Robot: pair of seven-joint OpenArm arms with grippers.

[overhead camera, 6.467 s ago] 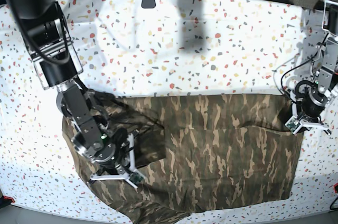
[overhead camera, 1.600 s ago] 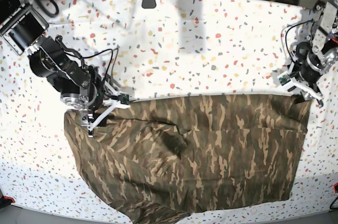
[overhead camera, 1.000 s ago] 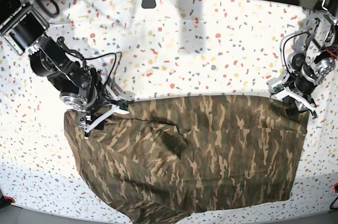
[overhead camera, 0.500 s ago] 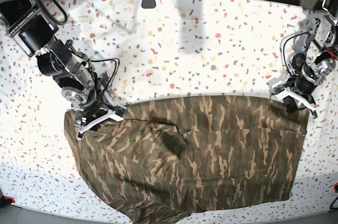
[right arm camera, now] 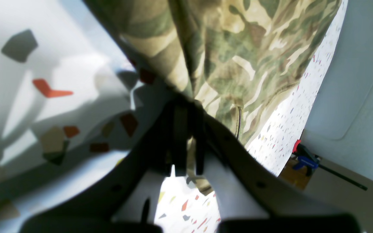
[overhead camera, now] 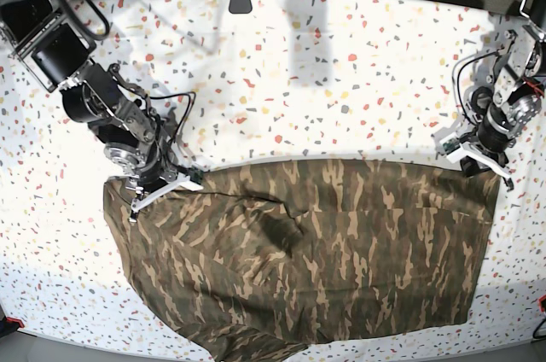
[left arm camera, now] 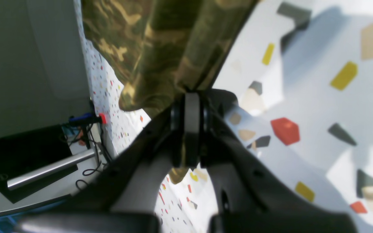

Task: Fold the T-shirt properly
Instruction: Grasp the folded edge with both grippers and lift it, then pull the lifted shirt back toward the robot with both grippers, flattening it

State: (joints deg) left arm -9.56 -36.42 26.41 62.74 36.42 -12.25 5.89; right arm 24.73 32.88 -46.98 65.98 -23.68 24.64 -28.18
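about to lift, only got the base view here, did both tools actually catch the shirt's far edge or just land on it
Observer: Left wrist view: the left tool is shut with a fold of the T-shirt pinched between its fingers.
Operator: and the right one
Observer: Right wrist view: the right tool is shut too, camouflage cloth bunched into it and a bit of cloth showing below the fingers.
Operator: is either one grabbing the table cover as well
Observer: In both wrist views the speckled cover lies flat beside the fingers; only shirt cloth runs into the grip.
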